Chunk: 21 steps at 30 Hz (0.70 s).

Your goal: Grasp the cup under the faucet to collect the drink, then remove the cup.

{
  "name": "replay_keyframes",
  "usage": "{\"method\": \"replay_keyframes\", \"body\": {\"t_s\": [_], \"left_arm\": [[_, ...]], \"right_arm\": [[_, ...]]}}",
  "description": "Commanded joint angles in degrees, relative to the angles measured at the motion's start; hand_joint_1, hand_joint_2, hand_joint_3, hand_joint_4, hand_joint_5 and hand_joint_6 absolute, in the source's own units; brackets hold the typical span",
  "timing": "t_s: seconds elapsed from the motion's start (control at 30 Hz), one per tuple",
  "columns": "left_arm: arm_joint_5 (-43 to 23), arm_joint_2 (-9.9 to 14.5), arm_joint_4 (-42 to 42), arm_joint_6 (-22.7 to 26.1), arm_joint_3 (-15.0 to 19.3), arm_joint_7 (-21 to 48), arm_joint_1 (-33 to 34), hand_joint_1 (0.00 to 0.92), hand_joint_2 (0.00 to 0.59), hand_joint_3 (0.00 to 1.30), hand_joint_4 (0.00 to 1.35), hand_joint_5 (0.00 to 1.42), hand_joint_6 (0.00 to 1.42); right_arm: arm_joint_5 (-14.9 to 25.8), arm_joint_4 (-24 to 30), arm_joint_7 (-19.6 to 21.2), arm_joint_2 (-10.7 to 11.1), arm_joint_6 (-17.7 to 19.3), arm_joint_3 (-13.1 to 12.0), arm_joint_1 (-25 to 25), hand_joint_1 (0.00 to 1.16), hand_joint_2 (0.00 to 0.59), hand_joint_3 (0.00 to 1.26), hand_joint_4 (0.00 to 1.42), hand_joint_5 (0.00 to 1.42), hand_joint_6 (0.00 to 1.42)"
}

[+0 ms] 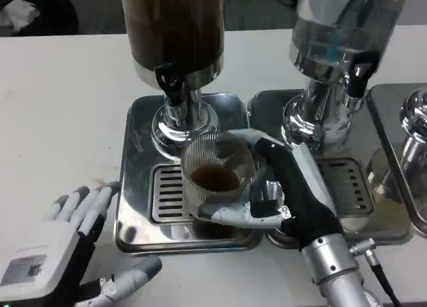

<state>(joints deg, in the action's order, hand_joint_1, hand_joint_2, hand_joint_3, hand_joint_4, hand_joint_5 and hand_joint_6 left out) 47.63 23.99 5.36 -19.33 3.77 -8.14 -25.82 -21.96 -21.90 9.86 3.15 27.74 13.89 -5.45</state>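
Observation:
A clear ribbed cup [215, 170] with a little dark drink in its bottom sits over the drip grate [168, 193], just in front of the dark-drink dispenser's black faucet [172, 84]. My right hand [280, 190] grips the cup from the right, with fingers wrapped round its front and back. At the lower left, my left hand [63, 250] hovers over the white table with its fingers spread, holding nothing, apart from the steel tray [137, 143].
The dispenser tank of dark drink [175, 27] stands over the left tray. A second dispenser with a clear tank [340, 27] stands to the right on its own tray [360, 207]. A third chrome stand [415, 120] is at the right edge.

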Motion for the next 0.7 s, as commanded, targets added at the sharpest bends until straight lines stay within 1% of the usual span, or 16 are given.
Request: {"method": "replay_keyframes", "body": {"t_s": [0.03,0.17,0.27,0.47,0.7], "left_arm": [[4.7,0.1,3.8,4.5,-1.6,-1.6,-2.7,0.000,0.132,0.00,0.00,0.00,0.00],[7.9,-0.5,5.9,8.5,-3.3,-1.2,-4.0,0.000,0.126,0.00,0.00,0.00,0.00],[10.2,-0.5,7.7,10.8,-4.6,-1.2,-5.2,0.000,0.122,0.00,0.00,0.00,0.00],[12.2,-0.5,11.0,13.2,-5.6,-2.6,-8.4,0.000,0.108,0.00,0.00,0.00,0.00],[12.7,-0.9,13.9,14.8,-5.4,-5.2,-11.5,0.000,0.107,0.00,0.00,0.00,0.00]], "right_arm": [[2.8,4.3,-2.4,0.9,0.3,-0.9,1.4,1.00,0.153,0.80,0.86,0.88,1.13],[3.6,6.4,-3.9,1.4,-0.2,-1.2,2.3,1.00,0.154,0.80,0.86,0.88,1.13],[3.9,8.4,-5.2,2.1,-0.6,-1.3,3.0,1.00,0.154,0.80,0.86,0.88,1.14],[6.1,14.1,-9.6,3.3,-2.6,-1.8,6.0,0.99,0.153,0.80,0.86,0.88,1.15],[6.5,20.1,-12.9,4.4,-4.0,-1.3,9.4,0.99,0.152,0.80,0.87,0.88,1.15]]}}
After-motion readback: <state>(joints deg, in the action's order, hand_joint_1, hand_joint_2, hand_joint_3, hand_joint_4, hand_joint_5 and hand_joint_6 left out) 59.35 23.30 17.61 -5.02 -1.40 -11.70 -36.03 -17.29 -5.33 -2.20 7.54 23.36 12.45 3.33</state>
